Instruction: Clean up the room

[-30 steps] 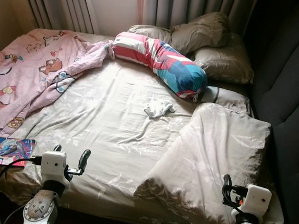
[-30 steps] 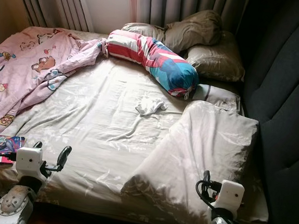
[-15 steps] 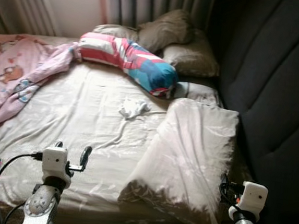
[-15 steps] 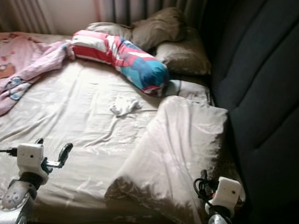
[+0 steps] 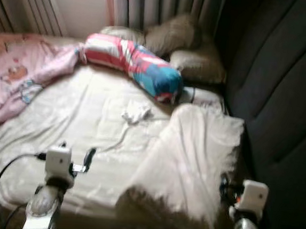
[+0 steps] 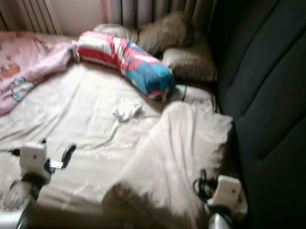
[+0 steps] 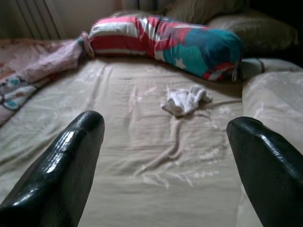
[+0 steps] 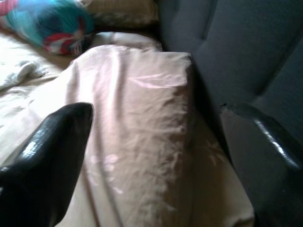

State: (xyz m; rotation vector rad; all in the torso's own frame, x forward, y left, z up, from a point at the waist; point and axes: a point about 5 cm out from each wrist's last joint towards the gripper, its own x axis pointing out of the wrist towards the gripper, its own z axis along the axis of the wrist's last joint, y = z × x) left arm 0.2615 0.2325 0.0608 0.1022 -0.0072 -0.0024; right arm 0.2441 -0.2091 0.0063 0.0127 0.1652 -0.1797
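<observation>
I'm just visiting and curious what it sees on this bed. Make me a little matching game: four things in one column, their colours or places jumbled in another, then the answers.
Things:
1. bolster
2. small crumpled cloth
3. quilt
4. folded blanket

Descriptions:
A. pink with cartoon prints, on the bed's left side
B. beige, piled along the right side by the dark headboard
C. white, in the middle of the sheet
D. striped red, white and blue, lying in front of the pillows

Pairs: 1-D, 2-C, 3-A, 4-B
</observation>
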